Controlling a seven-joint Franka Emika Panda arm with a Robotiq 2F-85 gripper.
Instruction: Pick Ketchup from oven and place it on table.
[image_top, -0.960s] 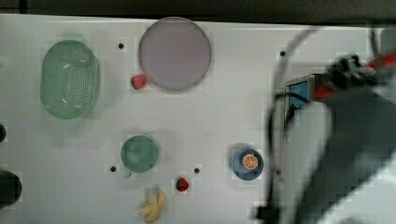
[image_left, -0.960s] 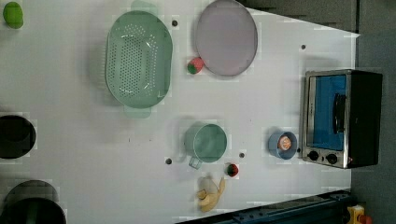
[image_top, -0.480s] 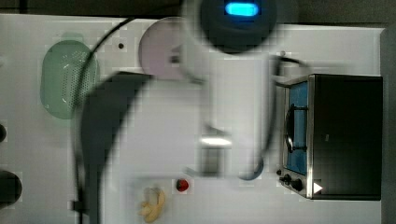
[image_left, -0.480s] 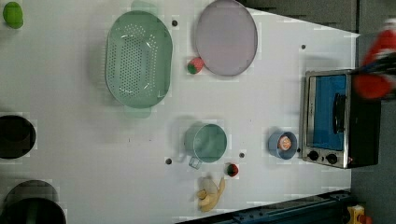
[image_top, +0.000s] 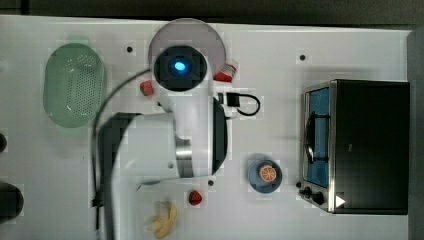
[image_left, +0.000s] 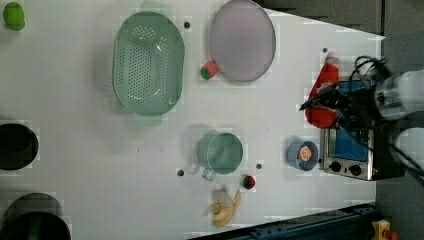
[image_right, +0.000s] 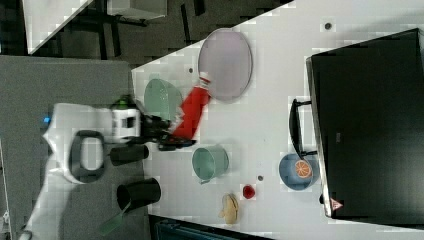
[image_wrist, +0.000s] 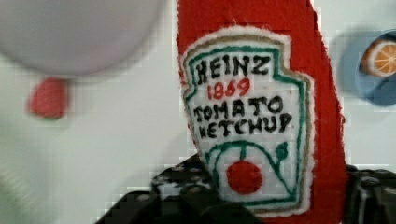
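Swinging away from the oven (image_top: 369, 145) since the earlier frames, the arm now carries the Ketchup (image_right: 191, 112) over the table (image_top: 280, 60). Its claw (image_right: 167, 131) is clenched on the bottle's base (label facing the wrist camera), cap pointing outward.
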